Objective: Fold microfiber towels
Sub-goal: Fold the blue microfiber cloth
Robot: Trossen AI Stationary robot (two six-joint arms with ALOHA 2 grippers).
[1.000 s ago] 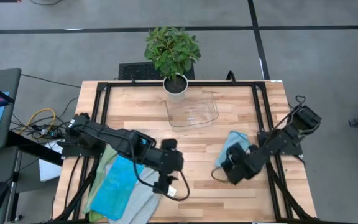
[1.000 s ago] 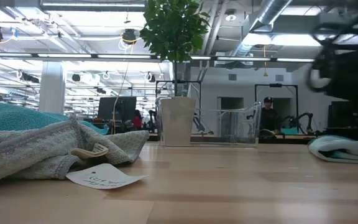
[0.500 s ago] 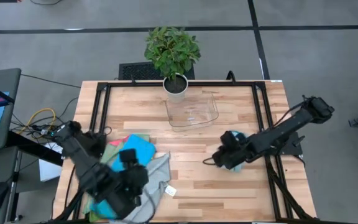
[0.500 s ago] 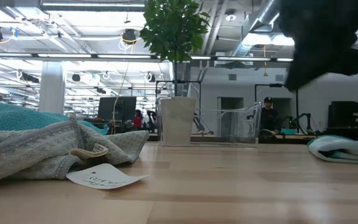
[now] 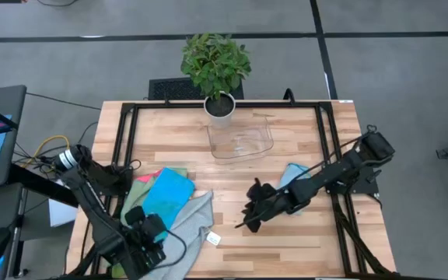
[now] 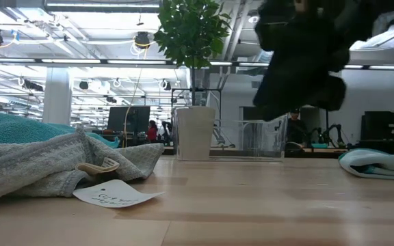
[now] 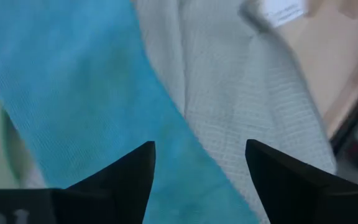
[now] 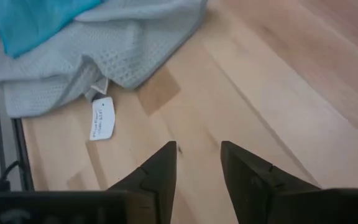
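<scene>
Between towels: right claw (image 5: 249, 219) empty, fingers parted, over bare table (image 5: 286, 237) beside grey towel (image 5: 193, 222); left claw (image 5: 148, 243) open above pile; next, grasp blue towel on top.

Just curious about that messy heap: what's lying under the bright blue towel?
The blue towel lies on a grey towel, with green and pink edges peeking out. Anything deeper is covered.

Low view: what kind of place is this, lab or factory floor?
Likely a robotics lab in an open industrial hall: exposed ceiling ducts, a monitor and more black workstation frames behind the wooden table, with a person standing among them.
</scene>
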